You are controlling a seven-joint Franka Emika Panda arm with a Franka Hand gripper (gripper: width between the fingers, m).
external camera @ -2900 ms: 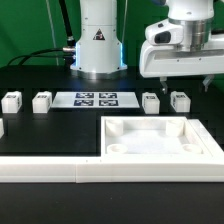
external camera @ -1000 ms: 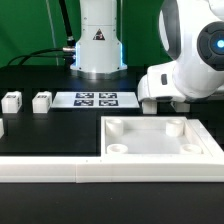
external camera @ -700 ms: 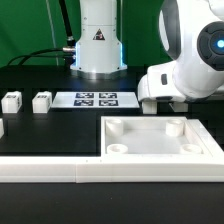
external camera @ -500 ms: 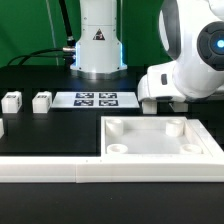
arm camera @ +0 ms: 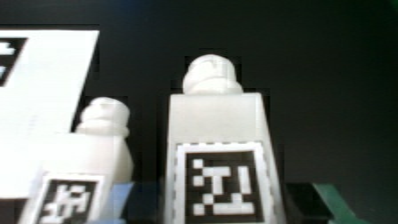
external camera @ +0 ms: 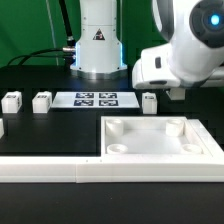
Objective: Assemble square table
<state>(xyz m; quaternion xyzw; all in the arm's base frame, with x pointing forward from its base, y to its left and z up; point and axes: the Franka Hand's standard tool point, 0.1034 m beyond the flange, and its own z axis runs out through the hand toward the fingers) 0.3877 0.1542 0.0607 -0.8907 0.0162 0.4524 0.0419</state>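
Pincer (external camera: pixel 176 94) seems closed on a block leg (arm camera: pixel 221 140), clear only in your wrist view; a second leg (external camera: pixel 149 102) stands just beside, square tabletop (external camera: pixel 160 152) near.

White arm (external camera: pixel 180 62) bears a blue-lit cap (external camera: pixel 213 20) and, apparently, a warning triangle (external camera: pixel 98 36).

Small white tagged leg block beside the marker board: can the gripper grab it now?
Probably not yet: nothing covers that leg block, but the gripper seems shut on another white leg block.
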